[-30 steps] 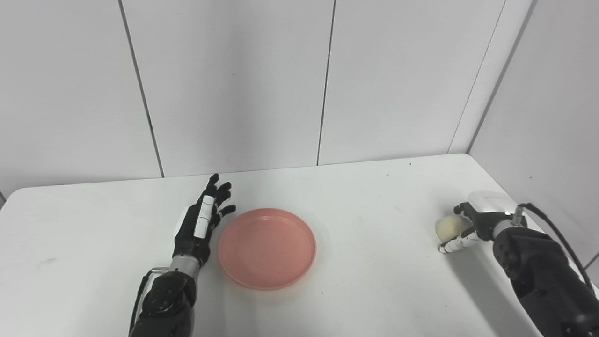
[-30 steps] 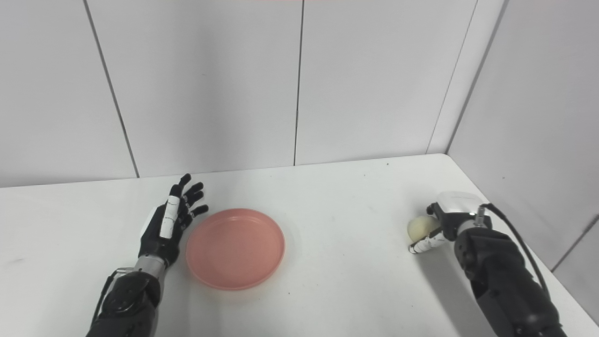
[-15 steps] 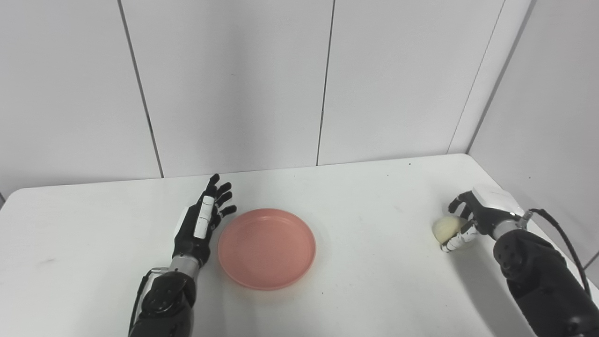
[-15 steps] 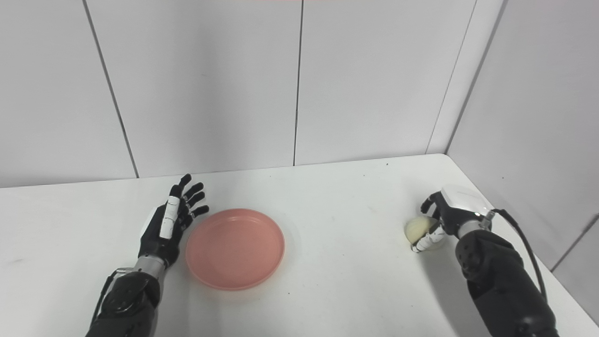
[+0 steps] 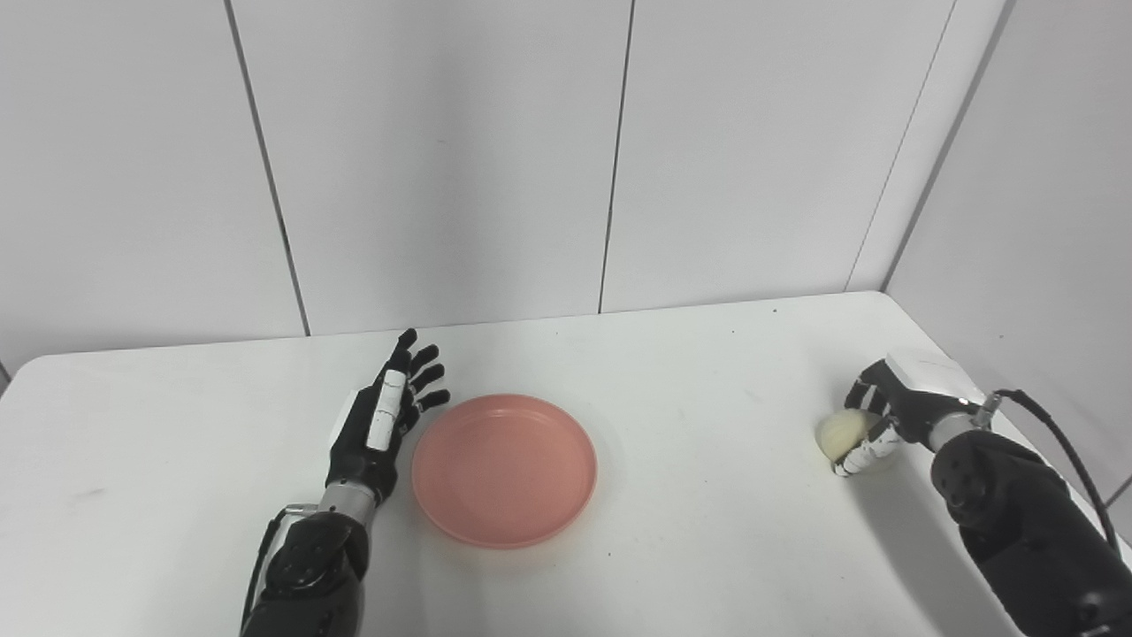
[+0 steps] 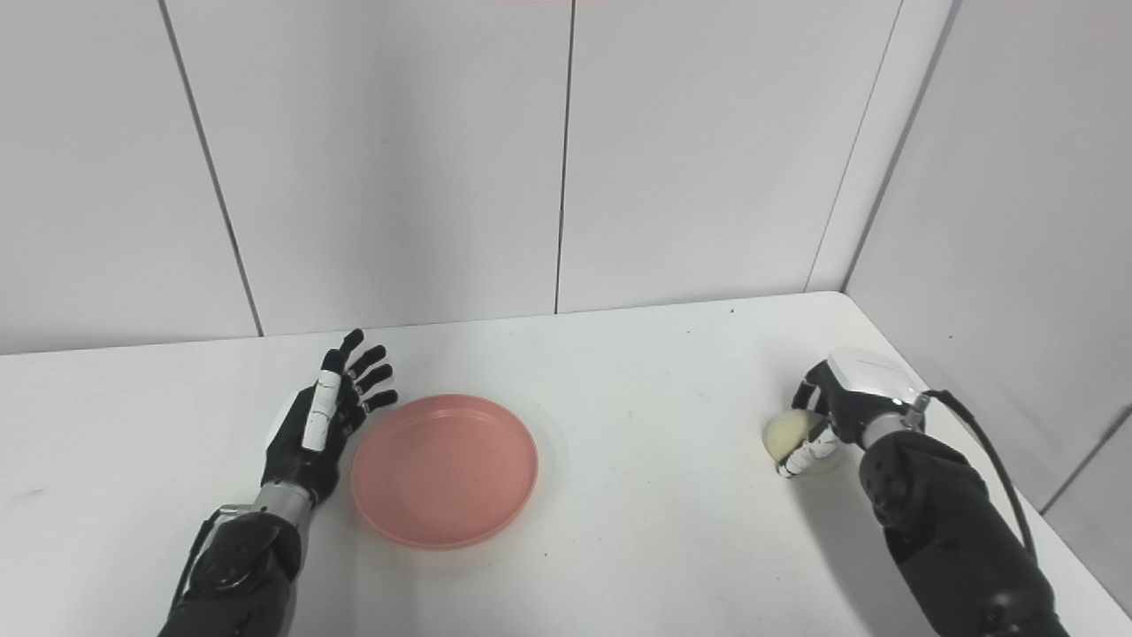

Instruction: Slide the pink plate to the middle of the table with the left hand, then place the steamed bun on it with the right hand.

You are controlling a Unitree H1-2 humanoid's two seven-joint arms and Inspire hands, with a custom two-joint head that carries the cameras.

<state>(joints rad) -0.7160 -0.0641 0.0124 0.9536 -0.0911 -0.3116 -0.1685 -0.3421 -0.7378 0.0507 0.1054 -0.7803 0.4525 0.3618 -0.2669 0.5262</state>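
Right robot hand [image 5: 889, 416] now curled onto steamed bun [image 5: 840, 433]; left robot hand [image 5: 380, 420] splayed, empty, beside pink plate [image 5: 504, 469]

Bright, even light is shining from above; soft shadows are lying at six o'clock; everything is looking sharp.

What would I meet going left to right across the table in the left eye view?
left hand, open beside the plate → pink plate, nothing on it → steamed bun → right hand, fingers curled around the bun.
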